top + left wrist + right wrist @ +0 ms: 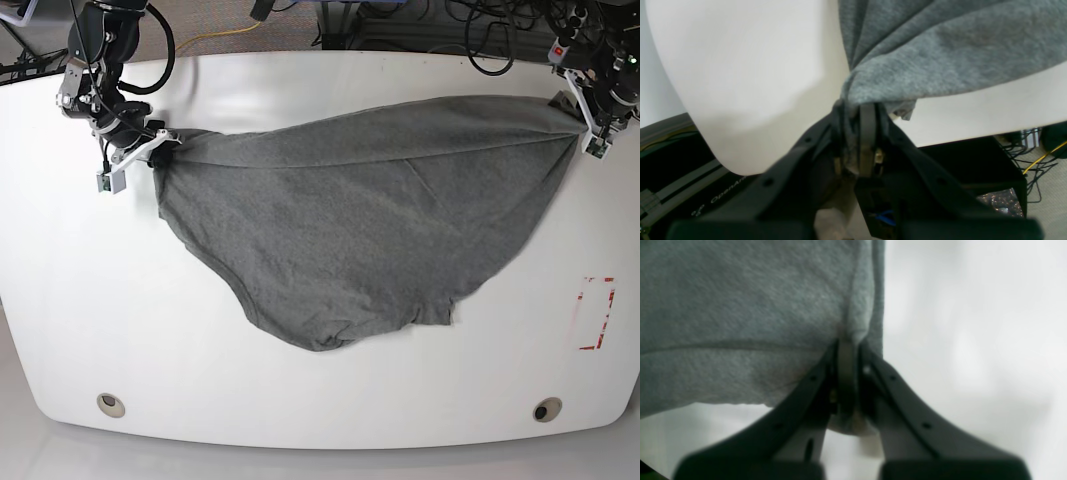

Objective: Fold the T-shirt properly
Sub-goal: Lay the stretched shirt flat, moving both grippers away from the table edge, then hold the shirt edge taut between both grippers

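The left black plastic claw (578,118), at the upper right of the base view, is clenched on a bunched corner of the plain heather-grey cotton T-shirt (350,220), and the right black plastic claw (160,150), at the upper left of that view, is clamped just as tightly on the opposite corner; holding the two ends well apart looks meant to stretch the top edge into a straight line so the cloth can be laid flat or doubled over evenly. The wide white glossy tabletop (80,300), with rounded corners, carries everything, and the shirt covers much of its middle, taut along the upper edge and sagging below into a soft, rounded belly whose lowest point lies toward the lower centre of the frame. The fabric reads as a fuzzy, mottled knit, limp and lightly creased, with a long diagonal fold running from the left grip toward the right. In the left wrist view the cloth gathers into radiating pleats where it enters the jaws; in the right wrist view a folded band of cloth crosses the lower left and a seam runs up from the pinch point. A red dashed rectangle of tape or marker (597,313) sits near the tabletop's right edge, and two small round metal grommets (111,404) sit near the bottom edge.
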